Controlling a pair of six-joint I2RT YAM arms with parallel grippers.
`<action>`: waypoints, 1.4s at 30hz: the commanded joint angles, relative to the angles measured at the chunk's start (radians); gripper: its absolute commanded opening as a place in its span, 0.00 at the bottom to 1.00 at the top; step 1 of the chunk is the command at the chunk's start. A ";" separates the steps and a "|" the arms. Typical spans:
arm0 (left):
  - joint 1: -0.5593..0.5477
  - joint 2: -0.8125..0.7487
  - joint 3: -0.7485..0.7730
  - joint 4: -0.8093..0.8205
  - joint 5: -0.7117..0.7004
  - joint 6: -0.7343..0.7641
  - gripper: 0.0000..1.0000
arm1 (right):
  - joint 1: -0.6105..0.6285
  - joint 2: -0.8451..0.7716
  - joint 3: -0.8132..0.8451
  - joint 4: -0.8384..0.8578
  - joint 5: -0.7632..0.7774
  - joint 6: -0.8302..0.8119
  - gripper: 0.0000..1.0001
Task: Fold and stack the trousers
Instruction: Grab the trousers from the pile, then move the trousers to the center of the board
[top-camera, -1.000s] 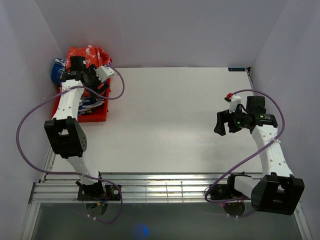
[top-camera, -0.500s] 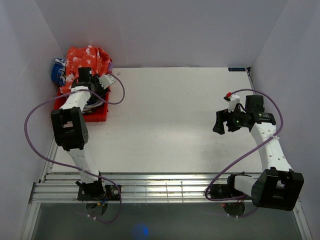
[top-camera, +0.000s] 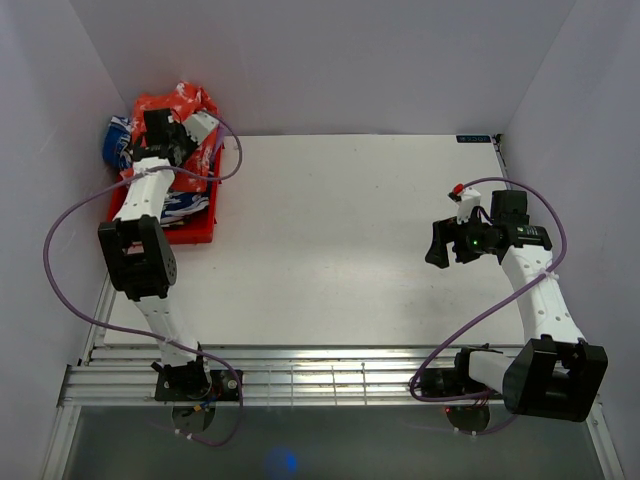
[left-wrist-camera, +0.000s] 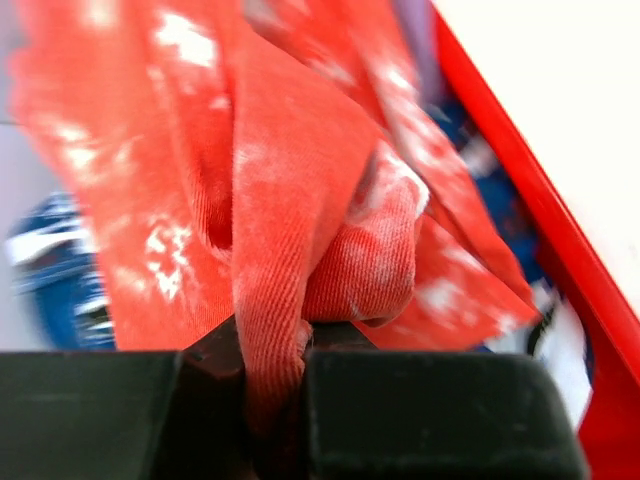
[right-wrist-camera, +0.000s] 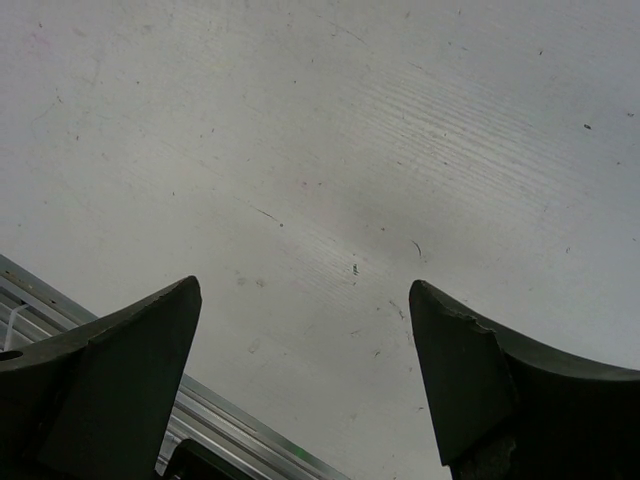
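The trousers (top-camera: 185, 103), orange-red with white blotches, are heaped in the red bin (top-camera: 195, 232) at the table's far left corner. In the left wrist view a fold of the trousers (left-wrist-camera: 300, 220) is pinched between the two black fingers (left-wrist-camera: 440, 410). My left gripper (top-camera: 158, 128) sits over the bin, shut on that fold. My right gripper (top-camera: 447, 245) hangs over the right side of the table, open. The right wrist view shows only bare tabletop between its fingertips (right-wrist-camera: 150, 330), with the gripper (right-wrist-camera: 305, 295) holding nothing.
A blue-and-white patterned garment (top-camera: 118, 135) lies in the bin under and beside the trousers, its blue cloth (left-wrist-camera: 60, 270) visible at the left wrist. White walls close in the table on three sides. A metal rail (top-camera: 330, 375) runs along the near edge.
The left gripper has closed on a fold of the trousers and moved toward the bin's back; the cloth has bunched up with it. The right arm has barely moved.
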 joint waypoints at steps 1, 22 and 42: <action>0.012 -0.166 0.172 0.113 0.029 -0.173 0.00 | -0.001 -0.019 0.040 0.029 -0.016 0.007 0.90; -0.186 -0.289 0.541 0.519 0.466 -0.889 0.00 | -0.001 -0.054 0.068 0.334 -0.215 0.177 0.90; -0.576 -0.249 -0.199 0.377 0.632 -0.777 0.16 | -0.015 -0.051 0.082 0.149 -0.065 -0.033 0.90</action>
